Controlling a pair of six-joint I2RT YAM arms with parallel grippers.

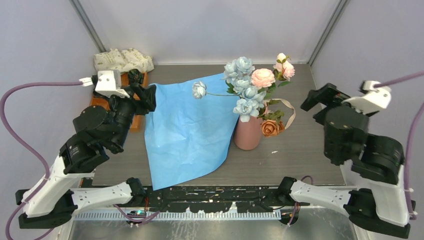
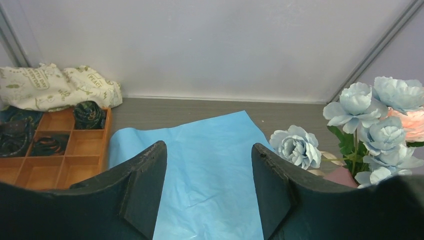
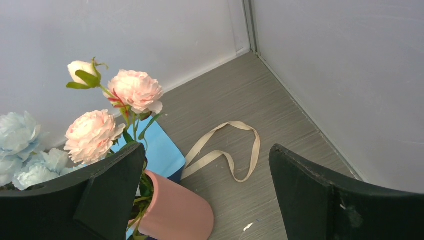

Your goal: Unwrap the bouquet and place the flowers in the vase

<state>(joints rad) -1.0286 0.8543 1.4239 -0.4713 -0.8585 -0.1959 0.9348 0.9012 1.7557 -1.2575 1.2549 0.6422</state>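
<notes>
Top external: right claw [image 1: 311,111] aloft, spread wide

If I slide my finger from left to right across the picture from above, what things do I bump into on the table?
cream cloth → blue paper → pink vase → beige ribbon

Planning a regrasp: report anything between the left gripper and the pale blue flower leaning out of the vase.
Nothing visible stands between the left gripper and the pale blue flower; only the blue paper lies beneath.
</notes>
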